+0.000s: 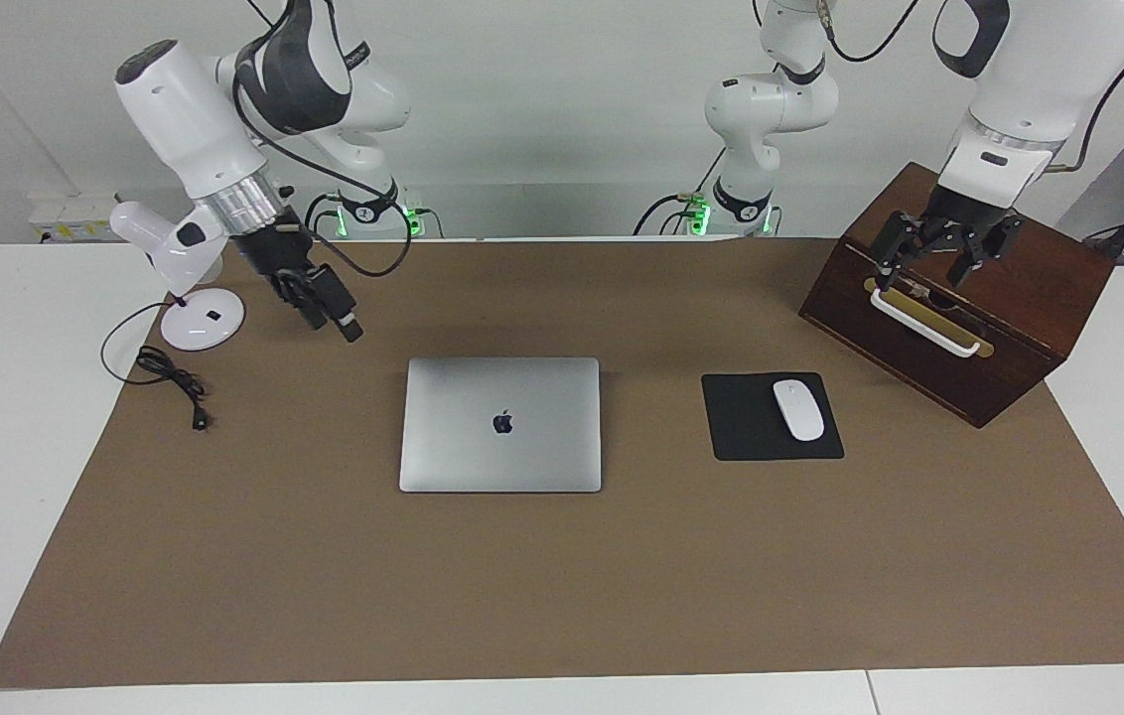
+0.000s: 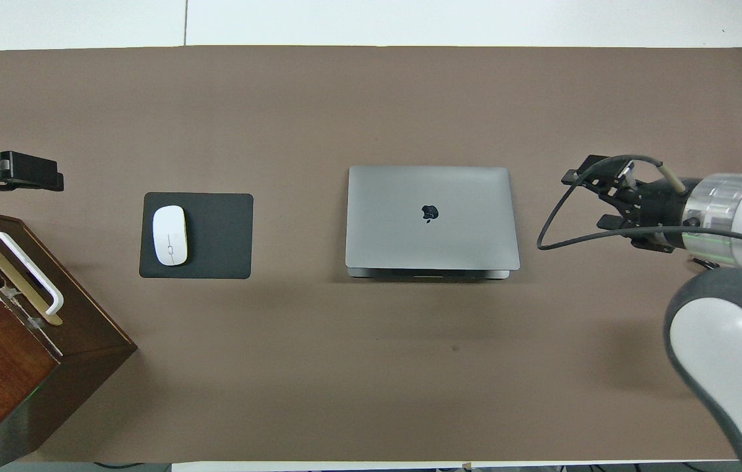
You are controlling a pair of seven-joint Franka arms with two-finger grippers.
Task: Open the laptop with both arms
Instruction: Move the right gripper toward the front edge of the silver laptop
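The silver-grey laptop (image 1: pixel 500 425) lies shut and flat in the middle of the brown mat, apple logo up; it also shows in the overhead view (image 2: pixel 430 216). My right gripper (image 1: pixel 349 328) hangs in the air over the mat between the desk lamp and the laptop, clear of the laptop, fingers apart and empty; it also shows in the overhead view (image 2: pixel 584 200). My left gripper (image 1: pixel 922 278) hangs in the air in front of the wooden box, open and empty. Only its tip shows in the overhead view (image 2: pixel 43 177).
A dark wooden box (image 1: pixel 1019 328) with a white handle (image 1: pixel 922 323) stands at the left arm's end. A black mouse pad (image 1: pixel 741 437) with a white mouse (image 1: pixel 798 409) lies beside the laptop. A white desk lamp (image 1: pixel 203 320) and its cable (image 1: pixel 170 377) are at the right arm's end.
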